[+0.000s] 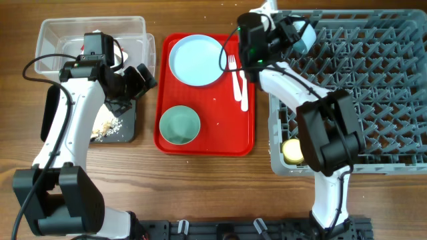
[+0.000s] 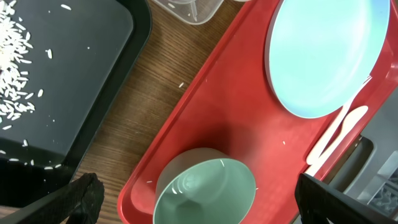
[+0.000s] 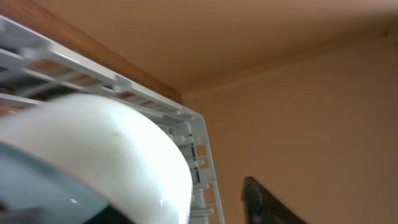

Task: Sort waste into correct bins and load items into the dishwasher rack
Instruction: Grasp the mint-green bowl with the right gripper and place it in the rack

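My left gripper [image 1: 138, 79] [image 2: 205, 202] is open and empty. It hovers over the left edge of the red tray, with a blue-green bowl [image 1: 179, 125] [image 2: 205, 193] below, between its fingers. The pale blue plate [image 1: 195, 60] [image 2: 323, 56] and the white fork and spoon [image 1: 237, 80] [image 2: 336, 134] lie on the same tray. My right gripper [image 1: 293, 32] [image 3: 205, 205] is at the rack's [image 1: 373, 87] far left corner. It is open around the wall of the second bowl [image 1: 307, 38] [image 3: 106, 149], with a gap to the outer finger. The yellow cup [image 1: 292, 150] sits in the rack.
The black tray [image 1: 127, 130] [image 2: 93, 62] holds beige food scraps [image 1: 107, 125] [image 2: 15, 62]. The clear tub [image 1: 60, 33] [image 2: 193, 9] stands behind it, with the white napkin [image 1: 120, 53] partly hidden by my left arm. The red tray [image 1: 207, 143] lies between the bins and the rack.
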`<act>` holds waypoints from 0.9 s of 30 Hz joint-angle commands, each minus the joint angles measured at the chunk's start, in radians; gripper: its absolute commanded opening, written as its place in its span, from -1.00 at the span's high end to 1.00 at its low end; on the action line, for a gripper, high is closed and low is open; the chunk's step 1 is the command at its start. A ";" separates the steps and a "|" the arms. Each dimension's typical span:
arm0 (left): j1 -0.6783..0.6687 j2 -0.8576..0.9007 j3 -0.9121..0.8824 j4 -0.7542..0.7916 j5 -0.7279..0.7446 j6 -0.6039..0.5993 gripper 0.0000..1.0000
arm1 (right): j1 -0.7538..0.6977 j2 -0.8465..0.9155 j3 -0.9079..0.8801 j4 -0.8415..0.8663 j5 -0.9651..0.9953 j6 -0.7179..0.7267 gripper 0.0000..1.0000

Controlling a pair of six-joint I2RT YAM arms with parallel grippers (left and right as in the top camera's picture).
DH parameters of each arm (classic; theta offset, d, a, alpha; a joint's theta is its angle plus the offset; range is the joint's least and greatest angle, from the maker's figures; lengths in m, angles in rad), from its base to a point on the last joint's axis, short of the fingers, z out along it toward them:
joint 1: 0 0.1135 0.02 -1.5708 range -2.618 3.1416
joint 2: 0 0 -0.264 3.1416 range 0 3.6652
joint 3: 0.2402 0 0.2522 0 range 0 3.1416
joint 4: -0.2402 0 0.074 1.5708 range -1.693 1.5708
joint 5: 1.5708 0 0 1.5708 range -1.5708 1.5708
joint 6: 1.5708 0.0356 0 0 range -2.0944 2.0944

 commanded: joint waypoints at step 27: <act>0.005 -0.012 0.010 0.000 0.008 0.002 -1.00 | 0.295 -0.251 -0.211 -0.756 -1.549 1.558 -0.08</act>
